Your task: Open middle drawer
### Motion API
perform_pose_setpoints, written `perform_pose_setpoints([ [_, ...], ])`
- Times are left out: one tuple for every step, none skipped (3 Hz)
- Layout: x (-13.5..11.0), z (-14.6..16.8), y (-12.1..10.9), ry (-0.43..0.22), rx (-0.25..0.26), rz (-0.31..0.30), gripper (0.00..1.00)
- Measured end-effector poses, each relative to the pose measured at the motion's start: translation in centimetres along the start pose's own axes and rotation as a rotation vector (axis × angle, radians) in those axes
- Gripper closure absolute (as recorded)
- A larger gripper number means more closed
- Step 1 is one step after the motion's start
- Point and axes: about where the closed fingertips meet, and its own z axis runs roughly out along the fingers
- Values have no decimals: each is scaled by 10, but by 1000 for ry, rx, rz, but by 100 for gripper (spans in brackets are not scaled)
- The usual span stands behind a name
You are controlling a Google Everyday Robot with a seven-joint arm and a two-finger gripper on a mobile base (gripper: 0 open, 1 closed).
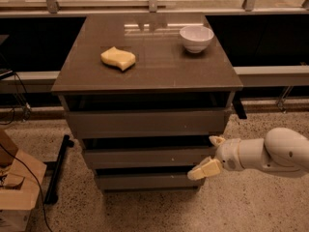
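Note:
The middle drawer (145, 157) is the grey-brown front between a taller top drawer (145, 123) and a shorter bottom drawer (145, 181), with a tiny pale dot near its centre. It sits set back under the top drawer. My gripper (210, 154), on a white arm coming in from the right, is at the middle drawer's right end. It is open: one cream finger is by the drawer's upper right corner and the other is by its lower edge. It holds nothing.
On the cabinet top (159, 74) lie a yellow sponge (118, 58) and a white bowl (196, 37). A cardboard box (17, 197), cables and a black floor bar (58, 168) are to the left. A low ledge runs behind the cabinet.

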Motion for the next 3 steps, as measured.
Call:
perform_pose_setpoints([
  [9, 9, 1, 1, -15, 17, 0],
  [17, 25, 1, 36, -36, 7, 0],
  [41, 53, -1, 65, -48, 3, 0],
])
